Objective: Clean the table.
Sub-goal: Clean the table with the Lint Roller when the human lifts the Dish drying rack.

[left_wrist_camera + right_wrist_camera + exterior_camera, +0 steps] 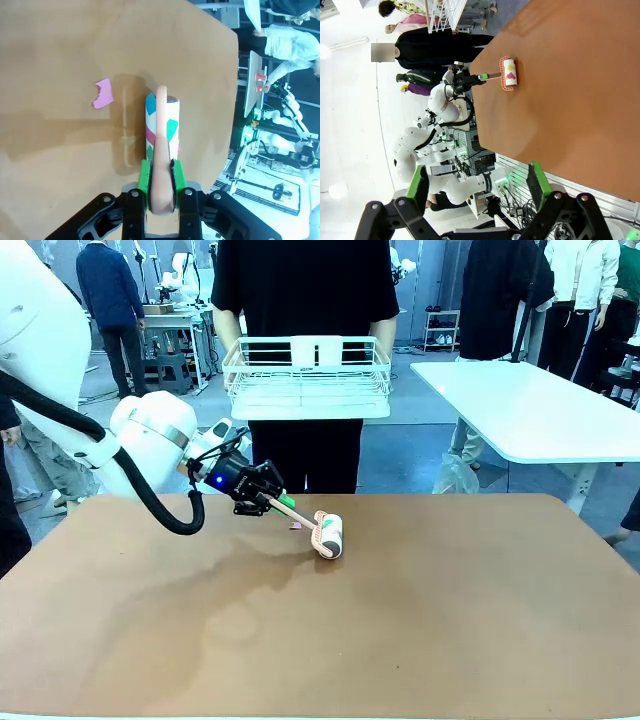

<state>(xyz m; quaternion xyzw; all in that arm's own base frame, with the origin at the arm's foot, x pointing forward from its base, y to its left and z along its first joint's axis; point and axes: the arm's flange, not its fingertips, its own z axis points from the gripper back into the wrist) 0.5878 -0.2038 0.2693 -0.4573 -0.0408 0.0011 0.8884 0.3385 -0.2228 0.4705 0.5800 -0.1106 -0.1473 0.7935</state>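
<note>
The table (pixel 420 620) has a reddish-brown top. On it rests a lint roller (pixel 330 535) with a white drum bearing coloured patches and a pale pink handle. My left gripper (pixel 281 503) is shut on that handle, low over the far middle of the table. In the left wrist view the green pads (pixel 145 182) clamp the handle and the roller (pixel 162 125) lies straight ahead. A small pink paper scrap (pixel 102 94) lies beside the roller, also seen as the scrap (pixel 296 526). My right gripper (pixel 479 184) stands open and empty, away from the table's edge, with the roller (pixel 509 72) far off.
A person stands at the far side holding a white wire basket (pixel 308 375) above the table's far edge. A white-topped table (pixel 530 410) stands at the back right. Other people stand farther back.
</note>
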